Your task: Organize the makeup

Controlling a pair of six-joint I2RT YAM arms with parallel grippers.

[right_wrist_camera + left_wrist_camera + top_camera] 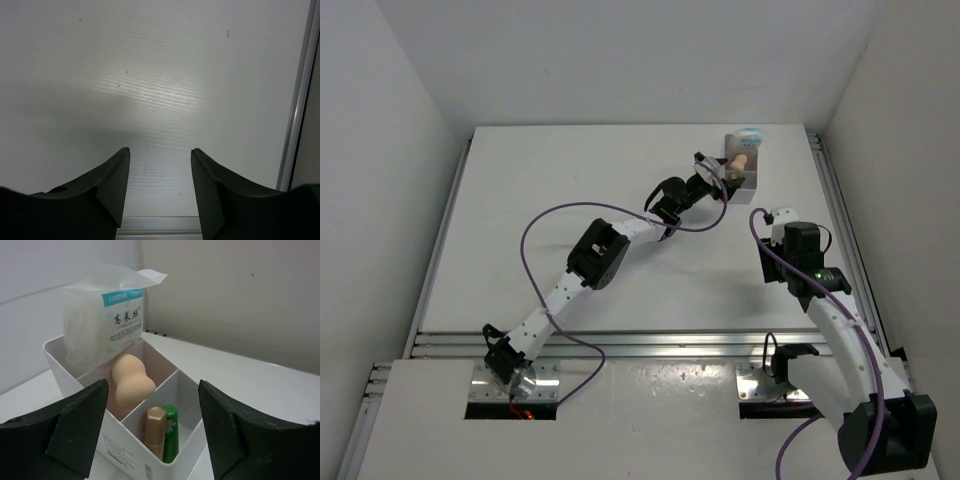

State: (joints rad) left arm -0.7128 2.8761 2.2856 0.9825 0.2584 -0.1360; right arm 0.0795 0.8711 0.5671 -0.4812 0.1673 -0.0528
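place: robot lab test cell, pretty sure | walls: plain white panels (410, 150) boxing in a white table (570, 170) | gear: left arm (595, 252) and right arm (835, 320) bolted by metal rails (650, 345), purple cables (532, 232) trailing off them

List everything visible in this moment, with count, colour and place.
tray: one, white, three compartments, far right of table
packet: one, white and blue, upright in far compartment
sponge: one visible, peach, middle compartment
lipstick tube: one, rose-gold, nearest compartment
green tube: one, green, beside the lipstick tube
table: one, white
cables: two, purple, one along each arm
left gripper: one, black, open, empty, facing the tray
right gripper: one, black, open, empty, over bare table
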